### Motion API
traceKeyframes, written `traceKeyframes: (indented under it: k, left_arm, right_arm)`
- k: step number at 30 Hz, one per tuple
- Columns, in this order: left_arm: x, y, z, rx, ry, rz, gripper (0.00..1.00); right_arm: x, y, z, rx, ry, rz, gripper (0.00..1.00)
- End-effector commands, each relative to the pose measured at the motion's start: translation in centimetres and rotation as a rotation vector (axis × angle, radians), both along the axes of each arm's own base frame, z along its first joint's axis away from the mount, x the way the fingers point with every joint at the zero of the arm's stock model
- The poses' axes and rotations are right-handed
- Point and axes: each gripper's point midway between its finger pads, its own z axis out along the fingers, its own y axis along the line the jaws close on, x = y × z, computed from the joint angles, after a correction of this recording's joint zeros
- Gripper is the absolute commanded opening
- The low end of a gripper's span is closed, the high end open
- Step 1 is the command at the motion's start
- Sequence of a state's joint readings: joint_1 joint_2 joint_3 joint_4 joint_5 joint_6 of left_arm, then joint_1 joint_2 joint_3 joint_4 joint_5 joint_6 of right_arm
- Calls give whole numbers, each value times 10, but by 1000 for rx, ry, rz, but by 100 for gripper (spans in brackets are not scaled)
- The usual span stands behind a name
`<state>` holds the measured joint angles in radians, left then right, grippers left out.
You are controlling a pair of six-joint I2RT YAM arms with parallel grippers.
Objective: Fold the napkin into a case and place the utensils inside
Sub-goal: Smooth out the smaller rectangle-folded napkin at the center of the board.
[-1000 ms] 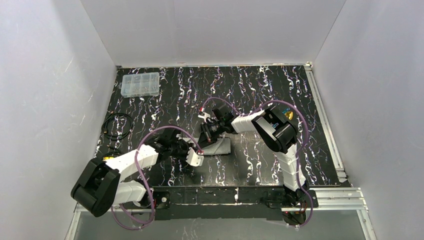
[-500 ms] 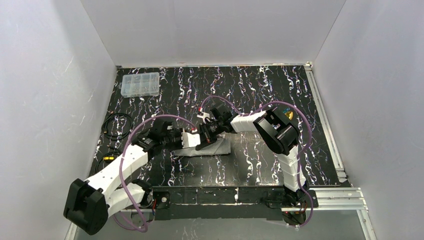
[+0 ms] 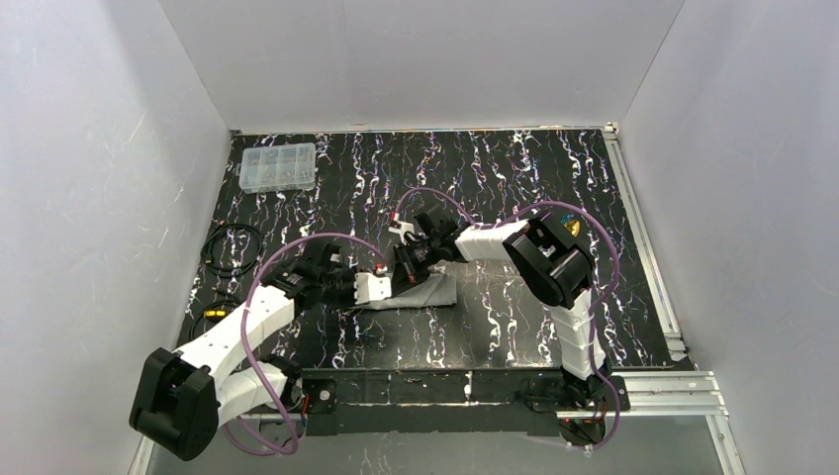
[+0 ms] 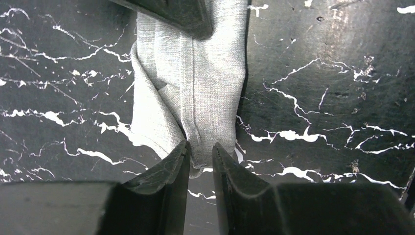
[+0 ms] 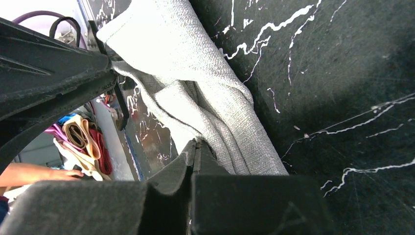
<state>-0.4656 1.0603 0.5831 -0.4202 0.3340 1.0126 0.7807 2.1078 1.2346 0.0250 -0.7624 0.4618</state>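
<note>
Straddling napkin (image 4: 205, 73) end, left jaws narrowly parted; right jaws closed tight against fold.

White walls (image 3: 416, 59), black marbled table (image 3: 514, 168)

Napkin (image 4: 205, 83) far end cut by top edge.

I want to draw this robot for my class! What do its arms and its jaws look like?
Both the left arm and the right arm are made of chunky white tubes joined by fat black joints. A purple cable loops along each one. The jaws are black, blocky wedges.
</note>
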Motion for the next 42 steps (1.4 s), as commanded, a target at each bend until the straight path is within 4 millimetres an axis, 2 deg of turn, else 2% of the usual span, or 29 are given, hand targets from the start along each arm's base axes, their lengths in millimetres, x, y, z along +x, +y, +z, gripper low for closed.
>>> traceKeyframes:
  k: [1, 4, 8, 10, 14, 16, 19, 22, 29, 31, 34, 38, 42]
  left_arm:
    - [-8, -3, 0, -6, 38, -56, 18]
    - [-9, -1, -8, 20, 46, -79, 13]
    - [-4, 2, -15, 44, 7, -95, 13]
    - [4, 2, -13, 42, -24, -84, 13]
    - [19, -2, -7, 19, -63, -24, 4]
    - [20, -5, -5, 4, -48, -13, 0]
    - [16, -10, -2, -29, -31, -11, 0]
    - [16, -12, -1, -45, -34, 5, 0]
    - [22, -12, 2, -64, -40, 83, 0]
    - [23, -12, 2, -68, -39, 93, 0]
    - [24, -13, 3, -78, -41, 97, 0]
    - [25, -17, 9, -101, -46, 105, 0]
    - [29, -19, 12, -109, -43, 116, 0]
  right_arm:
    - [3, -27, -32, -169, -39, -31, 1]
    - [4, -26, -27, -160, -50, -34, 1]
    - [5, -25, -23, -151, -56, -35, 1]
    - [5, -24, -19, -144, -61, -31, 1]
    - [7, -17, -6, -120, -86, -23, 1]
    - [9, -13, 2, -115, -107, -22, 1]
    - [12, -8, 13, -98, -129, -25, 4]
    - [15, -4, 24, -78, -146, -34, 11]
    - [18, 10, 58, 16, -148, -76, 43]
    - [18, 13, 67, 43, -156, -78, 48]
    - [15, 12, 68, 46, -177, -75, 51]
    - [19, 20, 73, 94, -198, -64, 48]
    - [15, 31, 88, 187, -169, -55, 49]
